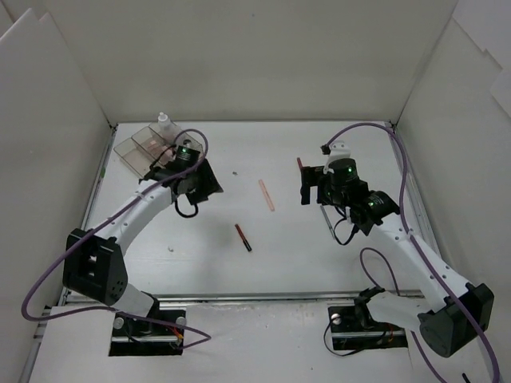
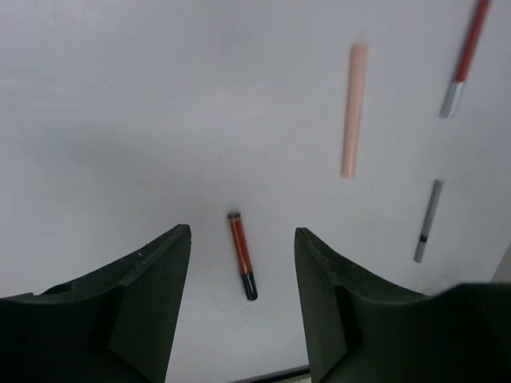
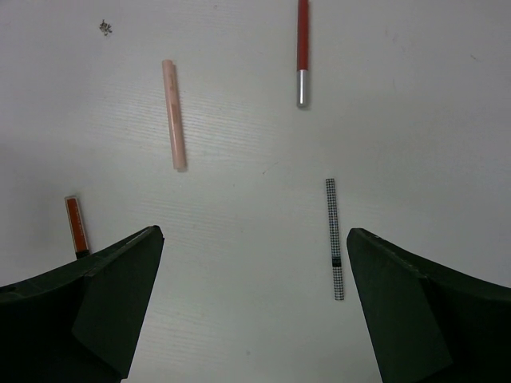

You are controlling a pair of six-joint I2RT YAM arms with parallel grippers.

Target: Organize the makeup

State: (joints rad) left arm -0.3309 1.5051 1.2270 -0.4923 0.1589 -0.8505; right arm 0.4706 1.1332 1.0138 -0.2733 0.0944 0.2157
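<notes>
Several slim pieces of makeup lie loose on the white table. A pink pencil [image 1: 267, 195] [image 2: 354, 110] [image 3: 174, 114] is in the middle. A short red-and-black stick [image 1: 243, 238] [image 2: 242, 255] [image 3: 77, 227] lies nearer the front. A red pencil with a silver end [image 2: 467, 56] [image 3: 302, 52] and a thin grey pencil [image 2: 428, 220] [image 3: 334, 239] are on the right. My left gripper [image 1: 209, 185] [image 2: 242, 231] hovers open and holds nothing, beside the clear box. High over the grey pencil, my right gripper [image 1: 307, 187] [image 3: 255, 231] is wide open and also holds nothing.
The clear compartmented box [image 1: 144, 148] stands at the back left, with a small white bottle [image 1: 164, 121] at its far corner. White walls enclose the table on three sides. Tiny specks [image 1: 235, 171] lie on the surface.
</notes>
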